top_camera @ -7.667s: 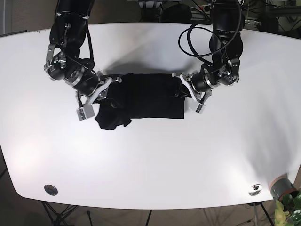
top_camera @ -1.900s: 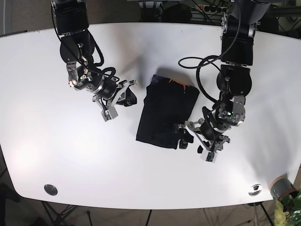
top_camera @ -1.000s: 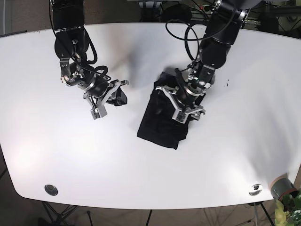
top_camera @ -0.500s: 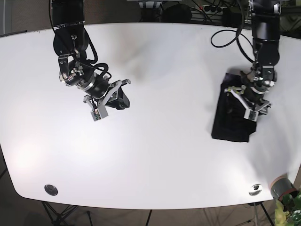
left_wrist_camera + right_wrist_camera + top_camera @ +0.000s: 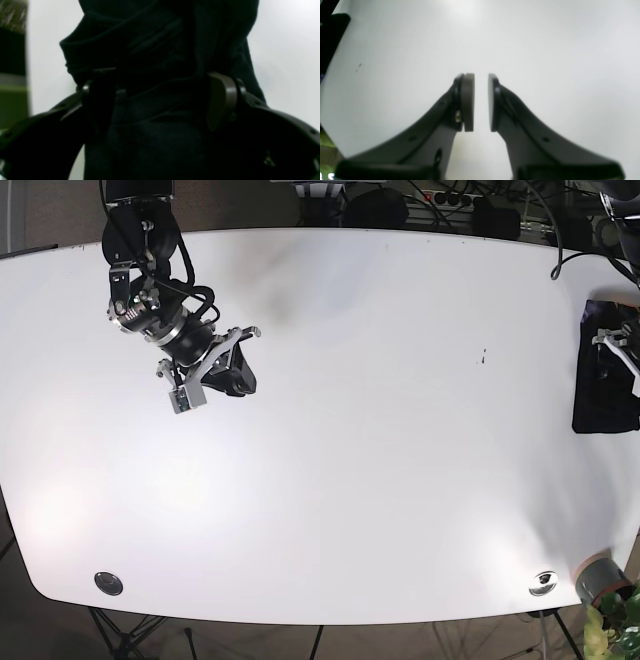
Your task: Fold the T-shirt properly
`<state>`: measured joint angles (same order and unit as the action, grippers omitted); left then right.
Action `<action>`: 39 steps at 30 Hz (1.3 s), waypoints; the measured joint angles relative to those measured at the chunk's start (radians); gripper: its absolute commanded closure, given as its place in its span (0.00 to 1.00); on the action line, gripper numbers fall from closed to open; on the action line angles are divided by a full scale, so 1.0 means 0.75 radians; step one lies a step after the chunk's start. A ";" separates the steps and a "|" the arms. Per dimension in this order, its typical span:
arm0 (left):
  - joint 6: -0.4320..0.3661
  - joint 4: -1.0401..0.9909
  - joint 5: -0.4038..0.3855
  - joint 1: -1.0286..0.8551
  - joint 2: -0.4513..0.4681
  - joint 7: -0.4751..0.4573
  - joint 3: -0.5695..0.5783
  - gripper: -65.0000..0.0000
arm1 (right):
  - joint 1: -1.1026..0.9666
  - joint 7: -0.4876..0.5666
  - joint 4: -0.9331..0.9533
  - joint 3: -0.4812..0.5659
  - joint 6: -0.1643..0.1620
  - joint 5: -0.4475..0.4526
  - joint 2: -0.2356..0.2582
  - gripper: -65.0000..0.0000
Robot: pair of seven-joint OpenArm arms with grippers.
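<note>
Because the folded T-shirt [image 5: 606, 370] is soft, limp and light, it needs a grip through all layers; at the table's [image 5: 380, 480] far edge, the left gripper [image 5: 160, 100] straddles it wide-spread, while the right gripper [image 5: 481, 102] hovers narrowly parted, empty.

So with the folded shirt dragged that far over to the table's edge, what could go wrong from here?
1. The T-shirt lies at the table edge by the base view's border; pushed further, it could slide off.
2. The left gripper straddles bunched, creased fabric, jaws spread; pulling away may snag a layer and undo the fold.
3. The right gripper, nearly closed and empty, is far across the table, so it likely cannot steady the shirt.
</note>
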<state>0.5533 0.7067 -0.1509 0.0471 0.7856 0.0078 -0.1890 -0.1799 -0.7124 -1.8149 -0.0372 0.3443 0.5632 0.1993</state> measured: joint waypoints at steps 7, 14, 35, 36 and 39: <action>0.088 -0.015 -0.108 -0.036 0.112 0.011 0.016 0.22 | -0.106 0.001 -0.110 -0.073 -0.005 -0.002 0.004 0.87; 0.016 0.294 -0.230 -0.158 0.182 0.002 -0.014 0.22 | -0.213 0.099 -0.127 -0.178 -0.004 -0.015 0.016 0.87; -0.364 1.130 0.198 -0.809 -0.912 -0.397 -0.304 0.22 | -0.607 1.339 0.311 -0.275 0.094 -0.669 -0.053 0.87; -0.377 1.158 0.214 -0.859 -0.956 -0.416 -0.303 0.22 | -0.640 1.346 0.316 -0.277 0.085 -0.674 -0.051 0.87; -0.390 1.205 0.216 -1.008 -1.028 -0.473 -0.265 0.22 | -0.747 1.406 0.317 -0.280 0.089 -0.674 -0.047 0.87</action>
<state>0.2611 1.6108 0.0113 -0.7090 0.0143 -0.3466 -0.3878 -0.7399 0.3424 -1.5768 -0.2474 0.4110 0.0578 0.1638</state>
